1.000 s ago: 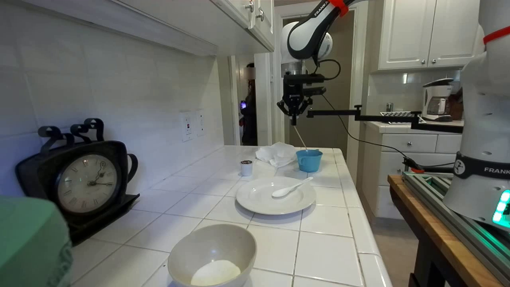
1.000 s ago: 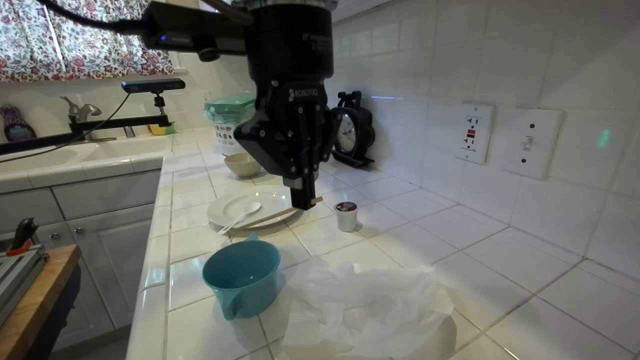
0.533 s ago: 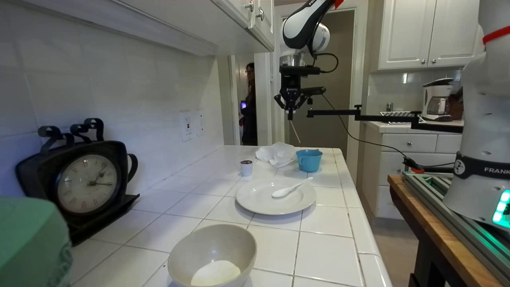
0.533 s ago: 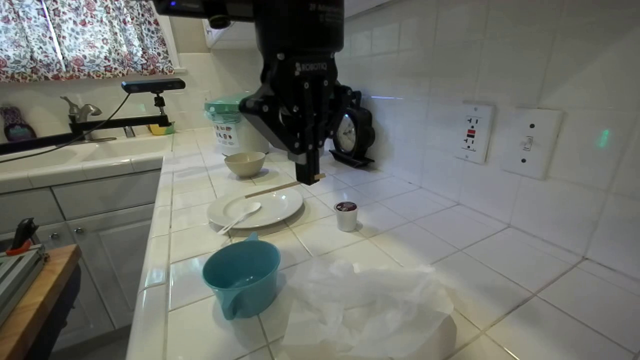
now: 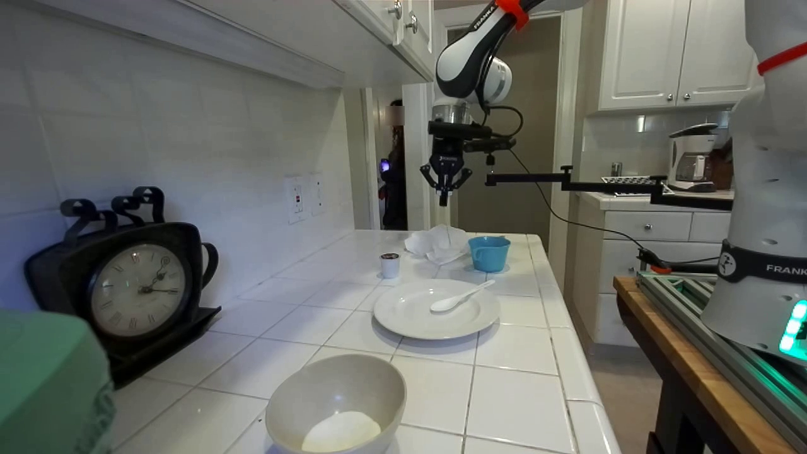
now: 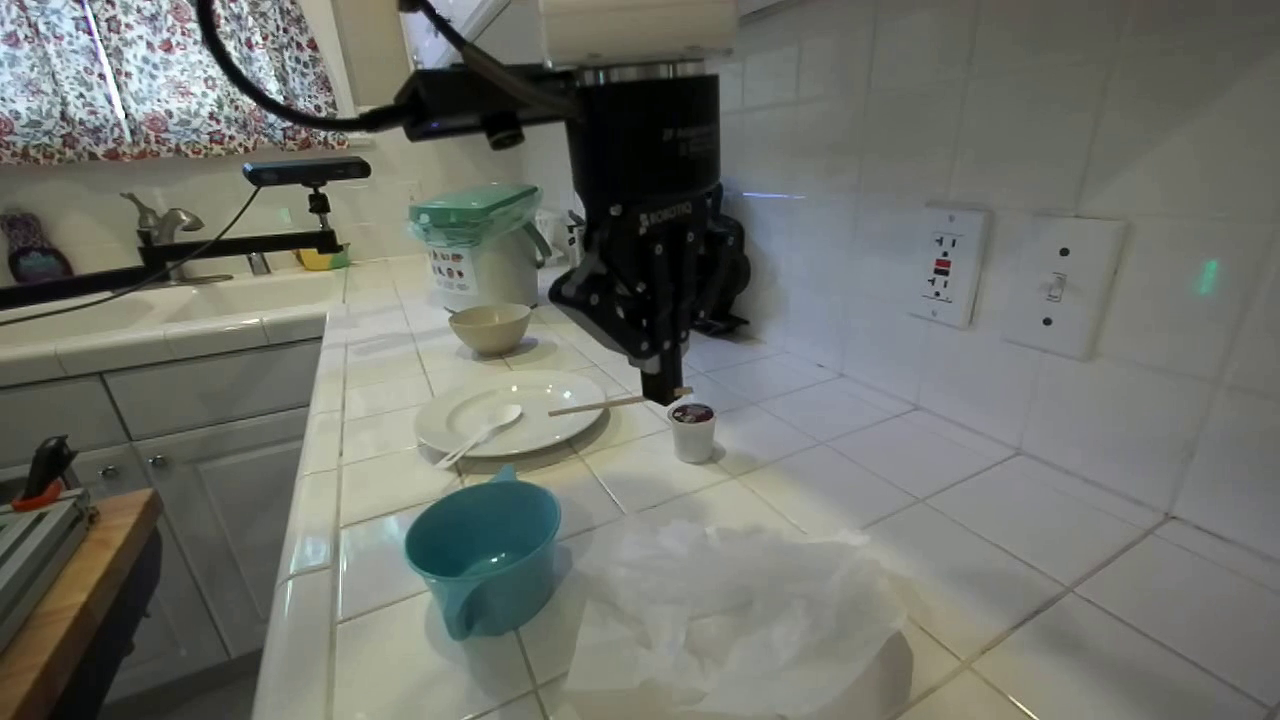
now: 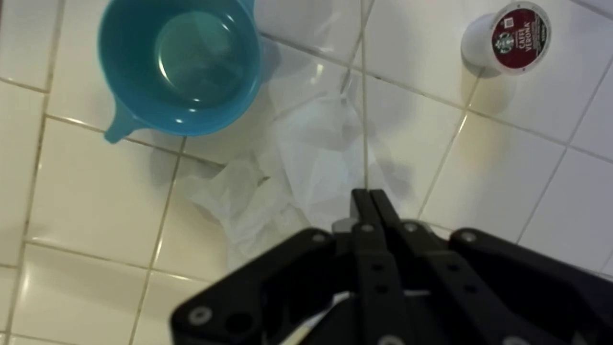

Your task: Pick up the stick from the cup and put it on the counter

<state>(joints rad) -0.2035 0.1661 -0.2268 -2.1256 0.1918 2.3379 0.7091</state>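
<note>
The thin wooden stick (image 6: 605, 406) is held between the fingertips of my gripper (image 6: 662, 390), well clear of the cup. In the wrist view the stick (image 7: 365, 105) runs straight out from the shut fingertips (image 7: 368, 190). In an exterior view my gripper (image 5: 444, 198) hangs above the crumpled paper, left of the cup, and the stick is barely visible there. The light-blue cup (image 5: 489, 255) stands upright with no stick in it; it also shows in an exterior view (image 6: 480, 575) and the wrist view (image 7: 191, 72). All of this is over the white tiled counter (image 6: 800, 440).
Crumpled white paper (image 6: 740, 620) lies beside the cup. A small coffee pod (image 6: 693, 435) stands near the wall. A white plate (image 5: 403, 321) with a white spoon (image 5: 451, 302), a bowl (image 5: 337, 397) and a black clock (image 5: 139, 290) are farther along the counter.
The stick stayed clear of the cup. My gripper moved from above the cup toward the wall side, rising and then lowering, with the stick still in it. The cup stayed put.
</note>
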